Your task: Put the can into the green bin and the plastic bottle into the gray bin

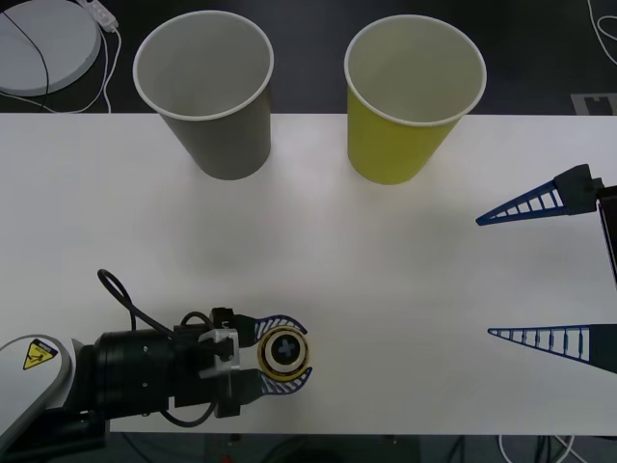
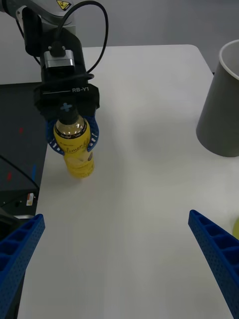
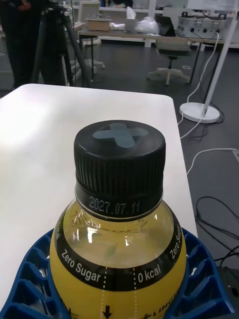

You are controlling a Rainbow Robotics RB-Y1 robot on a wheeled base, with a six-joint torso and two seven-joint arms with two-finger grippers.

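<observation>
Left end effector [image 1: 285, 353] at the near edge of the white table [image 1: 386, 251], blue ribbed fingers [image 3: 35, 279] clamped around the plastic bottle [image 1: 283, 351]. Bottle upright, held near the middle of the near edge, seen from above as a black cap ringed in yellow. On the cap, a pale cross mark; on the neck ring below it, the printed date "2027.07.11". On the black band around the shoulder, white lettering "Zero Sugar" and "0 kcal", with "Zero Su…" repeating at the edge. Further script on the yellow label in the right wrist view, too small to read. On the black wrist housing above the bottle, white lettering "RB-Y1" [image 2: 78, 90]; on the gray arm link, a yellow triangular warning sticker [image 1: 37, 354].

Right end effector [image 1: 525, 275] at the right side of the table, well apart from the bottle, fingers spread wide with nothing between them.

Gray bin [image 1: 207, 92] standing upright at the far edge, left of centre, white inside bare. Green bin [image 1: 413, 96] upright beside it to the right, apart from it, inside likewise bare. Both bins well apart from the bottle.

Beyond the far-left table corner, a round white base [image 1: 43, 43] with a cable across it.
</observation>
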